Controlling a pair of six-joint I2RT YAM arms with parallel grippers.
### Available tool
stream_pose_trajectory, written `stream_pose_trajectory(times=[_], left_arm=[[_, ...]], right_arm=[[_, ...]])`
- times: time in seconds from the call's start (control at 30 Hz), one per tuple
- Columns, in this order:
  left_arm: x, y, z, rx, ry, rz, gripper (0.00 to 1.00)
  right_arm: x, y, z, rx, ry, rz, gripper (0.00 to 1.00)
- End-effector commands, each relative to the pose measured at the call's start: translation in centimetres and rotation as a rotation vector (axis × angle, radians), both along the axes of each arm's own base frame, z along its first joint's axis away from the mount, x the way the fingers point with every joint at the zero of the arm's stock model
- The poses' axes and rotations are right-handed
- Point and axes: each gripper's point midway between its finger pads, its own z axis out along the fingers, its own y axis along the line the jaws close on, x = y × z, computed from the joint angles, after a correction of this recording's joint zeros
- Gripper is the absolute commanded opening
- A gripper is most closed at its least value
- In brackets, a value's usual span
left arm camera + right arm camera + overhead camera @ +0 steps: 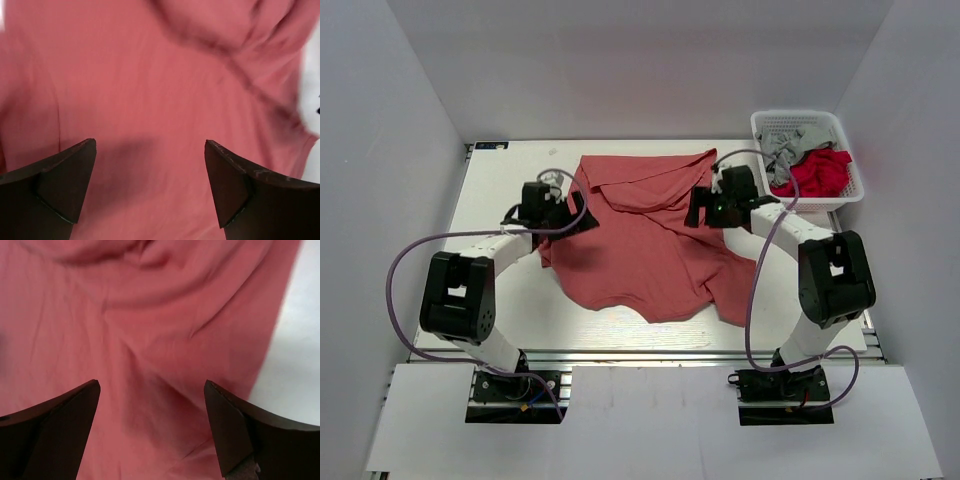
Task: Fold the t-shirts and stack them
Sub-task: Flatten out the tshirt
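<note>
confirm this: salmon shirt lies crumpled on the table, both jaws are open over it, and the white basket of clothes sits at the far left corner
Not quite: the basket of clothes sits at the far right corner, not the left; the top view shows it. The rest holds: the salmon shirt lies crumpled on the table, and both jaws are open over it.

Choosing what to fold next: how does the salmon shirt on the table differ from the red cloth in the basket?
The salmon shirt lies spread on the table, top edge folded over; the red cloth is bunched in the basket. The shirt is muted salmon; the cloth is brighter red. The shirt lies alone; the cloth touches grey cloth. Both are soft fabric, neither held.
</note>
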Motion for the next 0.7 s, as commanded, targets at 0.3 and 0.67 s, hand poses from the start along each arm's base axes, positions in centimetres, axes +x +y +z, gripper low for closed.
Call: stream_pose_trajectory(times=[0.3, 0.67], left_arm=[[-3.0, 2.2, -7.8, 0.015, 0.284, 0.121, 0.99], [8.8, 6.2, -10.9, 0.139, 0.304, 0.278, 0.99]], right_arm=[[-8.1, 0.7, -7.3, -0.019, 0.223, 0.017, 0.9], [-23.1, 4.5, -9.0, -0.035, 0.439, 0.345, 0.89]])
